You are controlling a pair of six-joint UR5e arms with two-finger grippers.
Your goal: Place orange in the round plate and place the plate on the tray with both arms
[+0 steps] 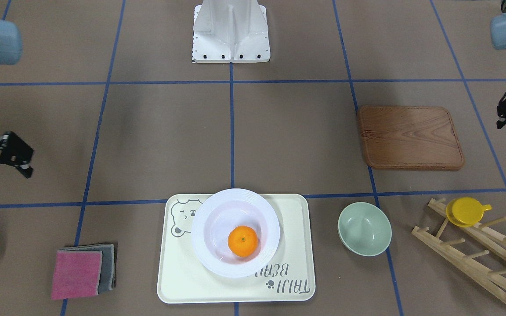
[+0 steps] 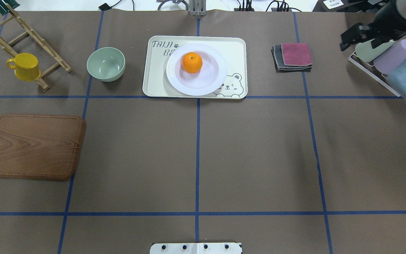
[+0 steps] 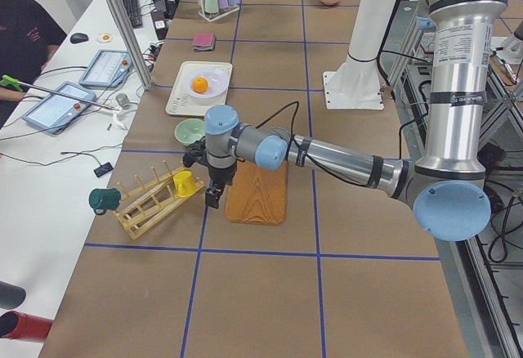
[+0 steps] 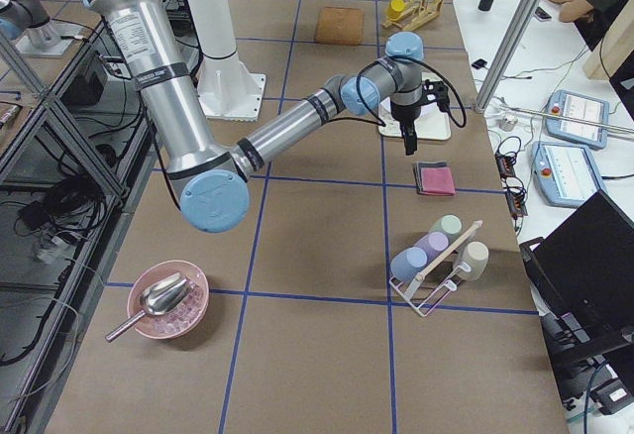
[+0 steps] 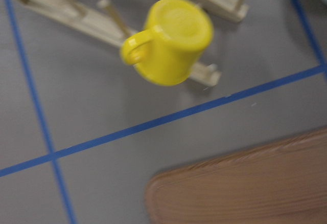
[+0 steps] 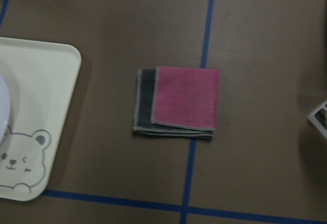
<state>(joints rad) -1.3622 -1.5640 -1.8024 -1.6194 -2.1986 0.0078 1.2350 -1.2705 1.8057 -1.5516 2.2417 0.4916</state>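
Front-facing view: the orange (image 1: 243,240), round and finely pitted, sits in the sunken centre of the round plate (image 1: 209,250). The plate is glossy white with a ridged rim, and it stands on the tray (image 1: 178,281), smooth cream plastic with rounded corners. It covers part of the tray's bear face and lettering. My right gripper (image 1: 18,160) is at this view's left edge and my left gripper (image 1: 505,116) at its right edge, both well apart from the tray. I cannot tell how far either is open, or whether it has hold of anything. The matte brown table (image 1: 169,140) lies open between them.

Overhead view: a pale green bowl (image 2: 106,64) stands near the tray on my left. Folded cloths (image 2: 293,56), pink on grey, lie near it on my right. My right gripper is over a wire rack of pastel cups (image 2: 382,56) at the table's far right corner.

Left side view: my left gripper points down between a grained wooden board (image 3: 257,194) and a peg rack (image 3: 143,211).

Right side view: my right arm reaches out above the table near the cloths.

Left wrist view: a shiny yellow cup (image 5: 171,40) sits upended on a peg, with the board's rounded corner below. My fingers are out of view.

Right wrist view: the nubbly pink cloth overlaps the grey one, well apart from the tray's rounded corner.
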